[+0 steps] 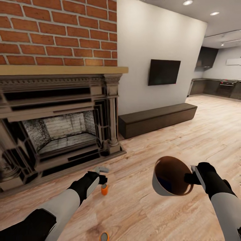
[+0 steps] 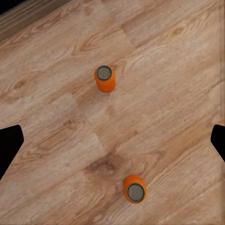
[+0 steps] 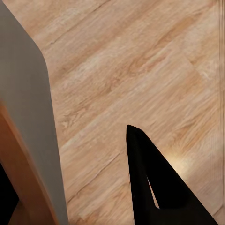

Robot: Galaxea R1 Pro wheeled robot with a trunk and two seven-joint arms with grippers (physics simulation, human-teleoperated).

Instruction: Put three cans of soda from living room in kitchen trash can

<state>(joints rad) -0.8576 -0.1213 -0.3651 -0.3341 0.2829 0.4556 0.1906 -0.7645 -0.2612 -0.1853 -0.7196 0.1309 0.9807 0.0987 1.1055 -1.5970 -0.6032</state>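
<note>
Wood floor (image 1: 174,140) before brick fireplace (image 1: 57,100)

Even, bright simulator lighting from recessed ceiling spots (image 1: 187,2) above the wall TV (image 1: 164,72). Soft shadows lie beneath the low bench (image 1: 157,119); the fireplace (image 1: 58,129) surround renders slightly smeared.

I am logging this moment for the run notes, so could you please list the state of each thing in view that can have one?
Trash can: held off the floor by the right gripper, tilted, something dark blue inside.
Soda can under the left gripper: upright on the floor, not gripped.
Second soda can: upright on the floor, nearer the robot.
Left gripper: open, above the cans.
TV: screen dark.
Fireplace: unlit.
</note>
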